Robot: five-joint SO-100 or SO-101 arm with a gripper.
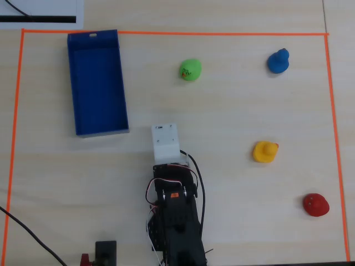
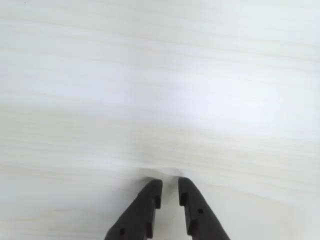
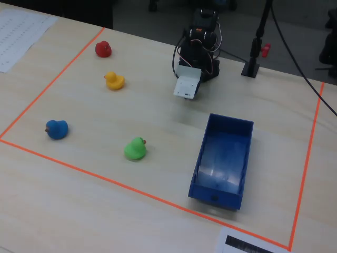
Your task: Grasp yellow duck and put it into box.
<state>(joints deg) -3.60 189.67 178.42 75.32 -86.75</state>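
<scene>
A small yellow rubber duck [image 1: 265,151] with an orange beak sits on the pale wooden tabletop [image 1: 233,111]. In the overhead view it is at the middle right of the frame. The black robot arm [image 1: 175,213] comes up from the bottom middle of that frame, with a white block [image 1: 166,142] at its front end. The duck is well to the right of this white block and not touching it.

In the wrist view the gripper [image 2: 169,187] pokes in from the bottom edge. Its two black fingers are almost pressed together, with only a thin gap between the tips, and they pinch nothing. Only bare wood shows in front of them. The duck is not in this view.

A long, low, dark blue plastic box [image 1: 97,83] lies in the upper left of the overhead view. It is empty inside. It is up and to the left of the arm, on the other side from the yellow duck.

Three more toy ducks sit on the tabletop. A green duck [image 1: 191,70] is at the upper middle, a blue duck [image 1: 278,61] is at the upper right, and a red duck [image 1: 315,204] is at the lower right. All are well apart from each other.

Orange tape [image 1: 166,33] makes a big square line around everything.

In the fixed view the yellow duck [image 3: 114,80] is at the upper left, and the box [image 3: 224,158] is at the lower right.
</scene>
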